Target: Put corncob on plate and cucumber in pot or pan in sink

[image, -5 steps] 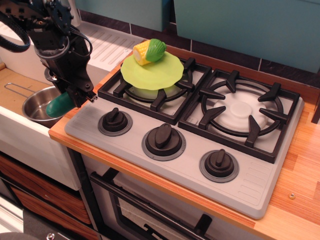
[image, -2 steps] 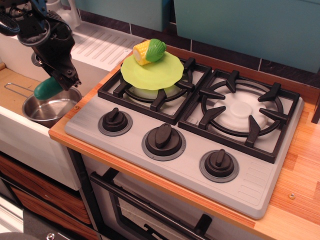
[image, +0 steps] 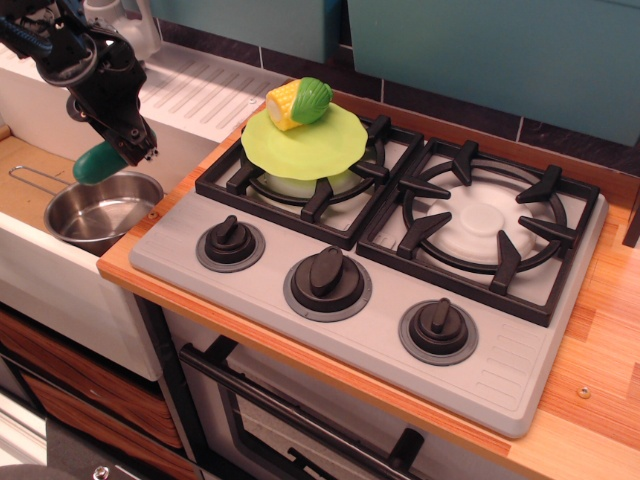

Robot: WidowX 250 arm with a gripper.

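The corncob point(image: 298, 102), yellow with a green husk, lies on the lime plate point(image: 310, 148), which rests on the left stove burner. Over at the left, my gripper point(image: 122, 152) is shut on the dark green cucumber point(image: 98, 162), whose lower end sticks out below the fingers. It hangs just above the shiny steel pot point(image: 100, 208), which sits in the sink point(image: 25, 165) with its wire handle pointing left. The cucumber does not touch the pot.
A grey stove point(image: 400, 290) with two black grates and three knobs fills the wooden counter. A ribbed white drainboard point(image: 205, 95) lies behind the sink, and the tap base point(image: 120, 20) is at the top left. Teal panels line the back wall.
My gripper has carried the cucumber left and back, from the counter's edge beside the pot to a spot above the pot's rear left. The corncob and plate have not moved.
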